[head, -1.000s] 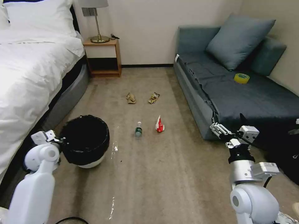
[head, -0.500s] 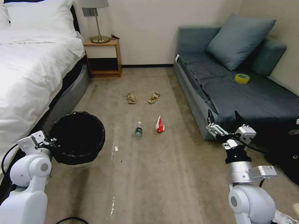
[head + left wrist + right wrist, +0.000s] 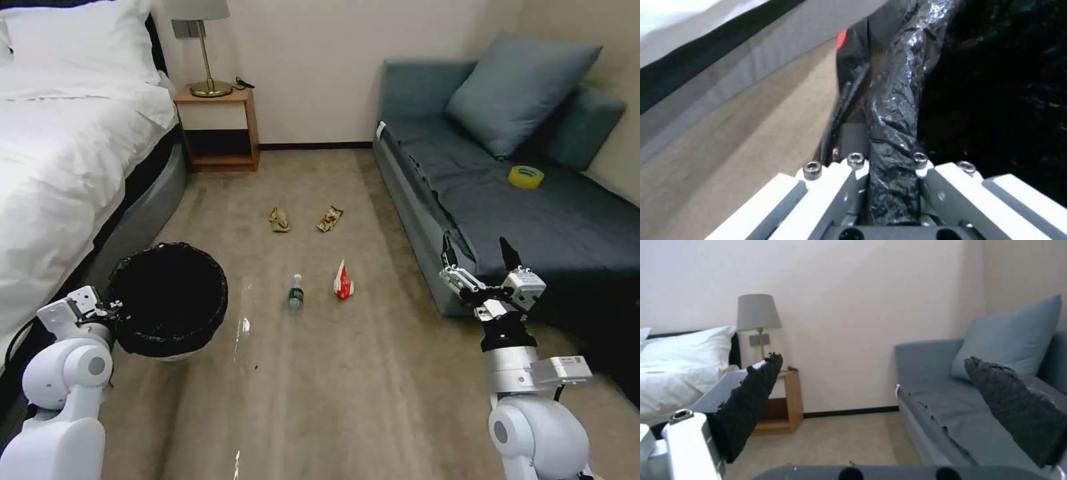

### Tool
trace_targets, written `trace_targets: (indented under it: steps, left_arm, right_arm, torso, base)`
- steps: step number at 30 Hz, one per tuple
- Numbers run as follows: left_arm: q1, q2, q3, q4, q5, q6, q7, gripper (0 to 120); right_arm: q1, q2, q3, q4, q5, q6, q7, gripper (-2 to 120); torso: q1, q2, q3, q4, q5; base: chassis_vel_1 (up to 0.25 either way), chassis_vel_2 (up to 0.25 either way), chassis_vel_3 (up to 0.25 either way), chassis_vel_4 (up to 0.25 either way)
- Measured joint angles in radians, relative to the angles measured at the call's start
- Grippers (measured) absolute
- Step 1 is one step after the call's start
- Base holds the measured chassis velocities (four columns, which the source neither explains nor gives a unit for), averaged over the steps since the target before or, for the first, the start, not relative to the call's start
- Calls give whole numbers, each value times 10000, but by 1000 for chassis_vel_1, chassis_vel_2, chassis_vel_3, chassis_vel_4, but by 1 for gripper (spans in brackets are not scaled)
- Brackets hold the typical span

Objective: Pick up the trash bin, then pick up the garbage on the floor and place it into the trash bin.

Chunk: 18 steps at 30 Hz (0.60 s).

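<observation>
I am keeping the left hand clenched on the low round black-lined trash bin's rim, carrying it level, while the right hand is hovering released beside the grey-blue fabric sofa.

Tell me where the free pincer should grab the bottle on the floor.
Grip the bottle across its middle, from above. It lies flat, cap toward the far wall, so the open right pincer should close across its width.

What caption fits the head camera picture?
Left pincer grips the trash bin; open right pincer hovers beside the sofa.
</observation>
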Motion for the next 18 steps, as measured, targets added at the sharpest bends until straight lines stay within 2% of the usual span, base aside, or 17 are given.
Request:
trace_targets:
  steps: [18]
  left_arm:
    - [-63, 12, -158, 95, -43, -6, 74, 3]
  right_arm:
    - [-142, 18, -201, 26, -112, -1, -122, 100]
  torso:
    - [-1, 0, 0, 1, -1]
  base:
    - [-217, 208, 210, -207]
